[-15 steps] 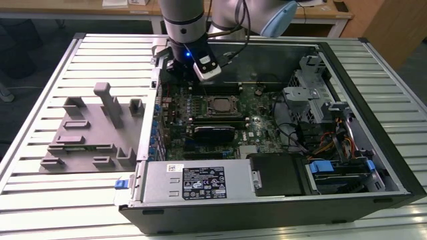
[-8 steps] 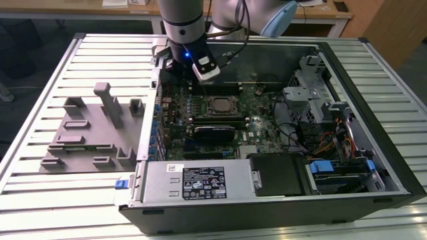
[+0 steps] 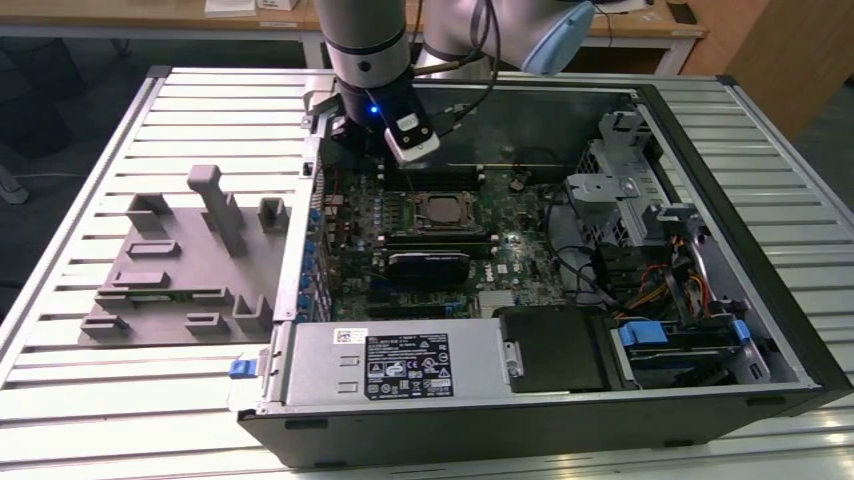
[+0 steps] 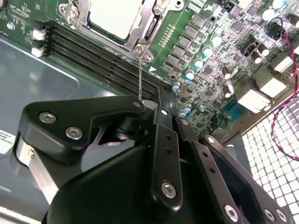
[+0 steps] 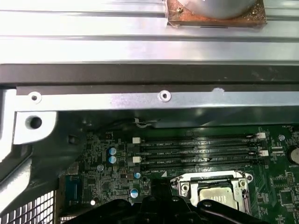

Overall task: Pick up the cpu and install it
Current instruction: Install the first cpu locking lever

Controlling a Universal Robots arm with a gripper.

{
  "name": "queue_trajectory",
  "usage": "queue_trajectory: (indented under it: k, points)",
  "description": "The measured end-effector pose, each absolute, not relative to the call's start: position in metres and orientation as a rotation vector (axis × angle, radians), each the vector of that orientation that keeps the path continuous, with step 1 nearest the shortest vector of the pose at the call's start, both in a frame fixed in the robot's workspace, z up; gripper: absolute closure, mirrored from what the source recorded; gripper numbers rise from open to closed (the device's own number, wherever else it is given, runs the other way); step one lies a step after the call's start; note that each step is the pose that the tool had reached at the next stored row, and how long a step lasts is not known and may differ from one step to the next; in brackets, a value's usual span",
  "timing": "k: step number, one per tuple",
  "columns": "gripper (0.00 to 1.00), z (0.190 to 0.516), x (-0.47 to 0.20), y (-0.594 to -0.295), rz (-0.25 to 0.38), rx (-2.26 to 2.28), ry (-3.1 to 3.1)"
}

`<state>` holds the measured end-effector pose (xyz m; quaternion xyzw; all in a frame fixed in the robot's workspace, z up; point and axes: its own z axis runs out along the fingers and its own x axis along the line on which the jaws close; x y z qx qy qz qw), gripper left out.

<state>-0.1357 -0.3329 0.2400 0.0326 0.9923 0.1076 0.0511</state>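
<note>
Cpu [image 3: 438,211] seated flat in socket frame [image 4: 145,28] on motherboard [image 3: 358,290], at five o'clock from tool [image 3: 360,142] in exterior view, clear of it. Width of tool's opening, and any hold: cannot tell.

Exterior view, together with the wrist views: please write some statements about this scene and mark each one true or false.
1. The cpu sits within the socket frame. True.
2. The grey fixture block lies inside the computer case. False: it lies on the slatted table, at the exterior view's left of the case.
3. The case is open, with its motherboard exposed. True.
4. The robot arm hangs over the fixture block. False: it hangs over the motherboard.
</note>
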Motion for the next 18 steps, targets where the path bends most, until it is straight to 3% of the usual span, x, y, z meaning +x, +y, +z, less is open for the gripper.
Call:
queue_trajectory:
  k: [18]
  points:
    - [0.89,0.2482,-0.1357,-0.3329,0.385,0.102,3.014]
